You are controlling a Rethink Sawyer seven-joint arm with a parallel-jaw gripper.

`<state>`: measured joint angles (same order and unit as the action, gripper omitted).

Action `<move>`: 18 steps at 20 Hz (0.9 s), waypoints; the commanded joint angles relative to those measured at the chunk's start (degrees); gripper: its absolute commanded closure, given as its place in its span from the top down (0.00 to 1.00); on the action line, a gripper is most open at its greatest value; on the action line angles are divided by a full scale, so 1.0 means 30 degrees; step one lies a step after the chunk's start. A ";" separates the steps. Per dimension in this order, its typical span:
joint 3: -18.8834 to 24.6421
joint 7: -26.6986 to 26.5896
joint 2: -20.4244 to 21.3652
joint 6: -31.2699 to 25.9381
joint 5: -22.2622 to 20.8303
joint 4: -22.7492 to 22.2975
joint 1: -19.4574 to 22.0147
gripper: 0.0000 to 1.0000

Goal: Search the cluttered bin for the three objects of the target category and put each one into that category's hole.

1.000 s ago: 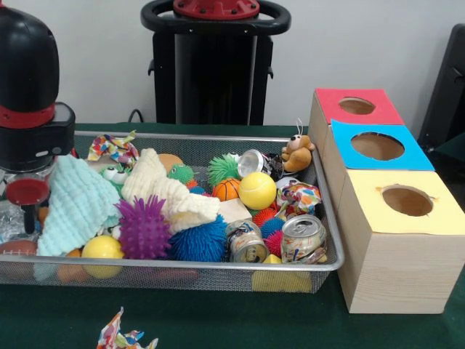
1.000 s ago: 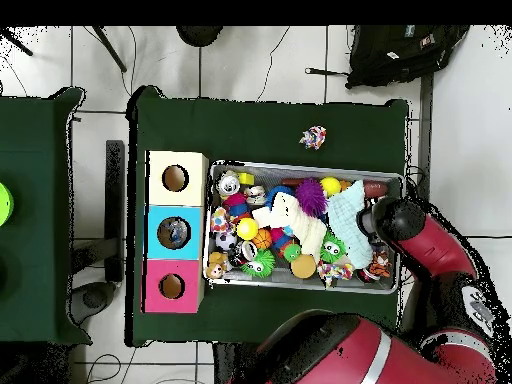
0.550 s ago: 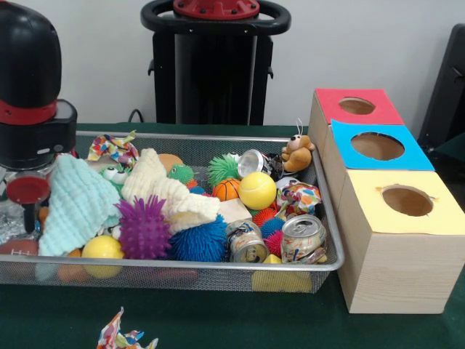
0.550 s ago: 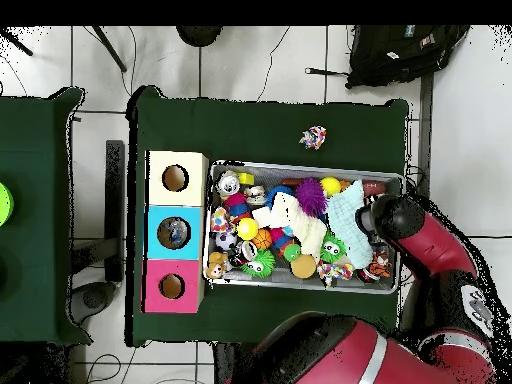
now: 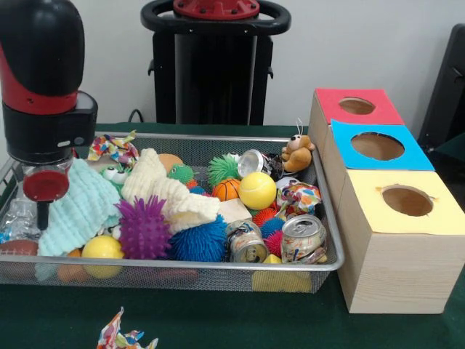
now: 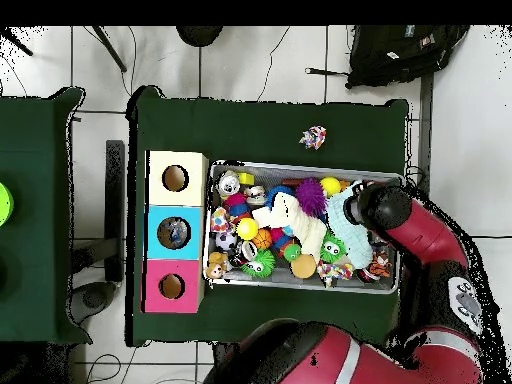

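A wire-mesh bin (image 5: 218,267) is packed with toys, balls, cloths and cans. Three metal cans show: one (image 5: 303,238) at the front right, one (image 5: 245,242) beside it, and one (image 5: 252,162) lying at the back. My gripper (image 5: 42,207) hangs at the bin's left end, just above the left edge of a mint cloth (image 5: 81,207). Nothing shows in its grasp. In the overhead view the arm's wrist (image 6: 380,208) hides the gripper over the mint cloth (image 6: 350,228). Three wooden boxes have holes in their tops: red (image 5: 357,106), blue (image 5: 377,146) and yellow (image 5: 407,201).
A cream cloth (image 5: 163,193), purple spiky ball (image 5: 143,229), blue spiky ball (image 5: 200,243), two yellow balls (image 5: 257,190) (image 5: 102,249) and a plush monkey (image 5: 296,154) crowd the bin. A patterned wrapper (image 5: 123,338) lies on the green table outside it.
The arm has shifted inward from the bin's end, rightward in the front view, and now stands over the mint cloth's edge. Nothing in the bin has moved.
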<state>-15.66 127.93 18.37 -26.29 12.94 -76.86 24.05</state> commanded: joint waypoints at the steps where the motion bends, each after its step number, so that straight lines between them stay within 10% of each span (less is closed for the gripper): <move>1: 0.0314 0.1561 0.1083 -0.1262 -0.0741 -0.1882 -0.0688 0.00; 18: -0.0546 0.0904 0.1729 -0.2746 -0.0992 -0.1055 -0.0816 0.00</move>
<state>-19.33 127.93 25.49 -30.15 12.92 -77.04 20.29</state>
